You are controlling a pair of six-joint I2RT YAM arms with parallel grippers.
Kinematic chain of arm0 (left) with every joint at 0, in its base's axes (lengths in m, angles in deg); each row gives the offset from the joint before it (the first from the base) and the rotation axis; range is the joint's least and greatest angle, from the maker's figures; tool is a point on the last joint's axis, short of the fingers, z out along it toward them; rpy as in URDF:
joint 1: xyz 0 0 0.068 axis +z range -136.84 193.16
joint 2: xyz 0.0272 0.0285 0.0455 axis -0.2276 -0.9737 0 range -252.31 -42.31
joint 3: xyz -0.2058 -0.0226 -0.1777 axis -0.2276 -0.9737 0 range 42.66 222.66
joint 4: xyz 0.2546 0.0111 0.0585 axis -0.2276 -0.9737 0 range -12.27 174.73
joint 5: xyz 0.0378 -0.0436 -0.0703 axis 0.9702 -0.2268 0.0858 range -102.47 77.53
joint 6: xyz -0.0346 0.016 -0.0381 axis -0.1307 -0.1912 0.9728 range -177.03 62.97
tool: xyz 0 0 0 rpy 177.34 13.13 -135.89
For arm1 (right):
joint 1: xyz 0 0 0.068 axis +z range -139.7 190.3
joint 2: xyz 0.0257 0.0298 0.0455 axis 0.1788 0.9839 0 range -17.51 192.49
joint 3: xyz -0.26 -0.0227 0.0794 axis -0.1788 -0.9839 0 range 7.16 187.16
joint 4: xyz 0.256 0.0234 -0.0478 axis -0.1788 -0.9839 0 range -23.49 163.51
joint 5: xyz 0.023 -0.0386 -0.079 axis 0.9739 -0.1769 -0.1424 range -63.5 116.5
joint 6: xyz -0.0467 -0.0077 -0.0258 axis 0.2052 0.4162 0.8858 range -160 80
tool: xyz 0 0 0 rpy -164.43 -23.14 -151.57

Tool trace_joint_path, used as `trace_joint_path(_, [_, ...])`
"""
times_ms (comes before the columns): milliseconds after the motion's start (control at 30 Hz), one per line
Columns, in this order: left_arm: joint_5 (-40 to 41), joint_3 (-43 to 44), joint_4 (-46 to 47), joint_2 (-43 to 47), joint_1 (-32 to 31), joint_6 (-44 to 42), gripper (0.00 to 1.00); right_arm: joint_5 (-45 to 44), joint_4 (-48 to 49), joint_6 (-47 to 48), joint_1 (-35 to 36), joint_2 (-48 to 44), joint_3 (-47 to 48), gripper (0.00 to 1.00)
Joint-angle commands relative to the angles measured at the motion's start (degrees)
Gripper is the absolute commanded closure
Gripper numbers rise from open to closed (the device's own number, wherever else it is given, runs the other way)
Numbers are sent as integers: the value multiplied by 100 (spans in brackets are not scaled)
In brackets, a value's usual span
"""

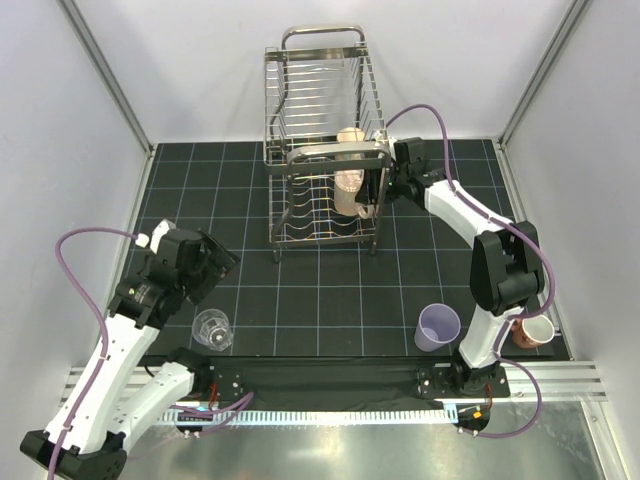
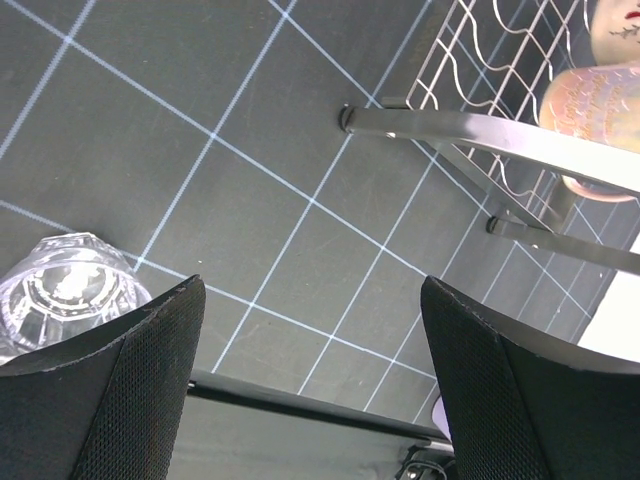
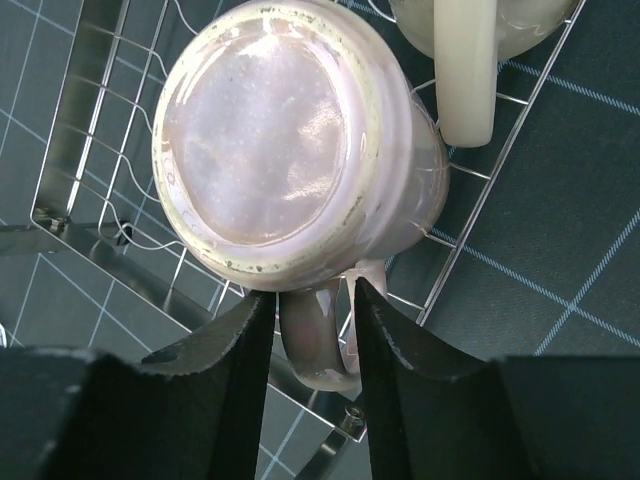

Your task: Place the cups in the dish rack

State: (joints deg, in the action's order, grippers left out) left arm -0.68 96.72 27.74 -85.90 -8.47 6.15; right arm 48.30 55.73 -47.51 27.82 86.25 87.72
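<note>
The steel wire dish rack [image 1: 322, 120] stands at the back centre. My right gripper [image 1: 373, 200] reaches into its right side and is opening around the handle of the pinkish-beige mug [image 3: 290, 130], whose bottom faces the wrist camera inside the lower tier [image 3: 90, 130]. Its fingers [image 3: 240, 340] flank the handle. A cream mug [image 3: 468, 70] sits in the rack just beyond it. The clear glass [image 1: 213, 328] stands at the near left, just in front of my open, empty left gripper [image 1: 213, 262]. The glass also shows in the left wrist view [image 2: 60, 290]. The lavender tumbler [image 1: 437, 326] stands at the near right.
Another mug [image 1: 531, 331] with a brown inside stands at the near right edge beside the right arm's base. White walls enclose the black gridded mat [image 1: 330, 300]. The rack's foot [image 2: 345, 118] shows in the left wrist view.
</note>
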Motion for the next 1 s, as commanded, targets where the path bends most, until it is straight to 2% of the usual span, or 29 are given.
trace_joint_path(0, [358,87,-189,35,-8,177,15,61,249,-31,32,-321,-31,60])
trace_joint_path(300, [631,263,-891,-412,-8,572,14,-70,302,-391,-99,-1042,-699,46])
trace_joint_path(467, [456,87,-1015,-606,-8,880,14,-316,-13,-567,-328,-1341,-804,39])
trace_joint_path(767, [350,-326,-1209,-738,-8,1425,14,-1151,-647,-822,-802,-2228,-1445,37])
trace_joint_path(967, [227,-563,-1165,-756,-8,1540,16,-1302,-911,-1024,-820,-3019,-2113,37])
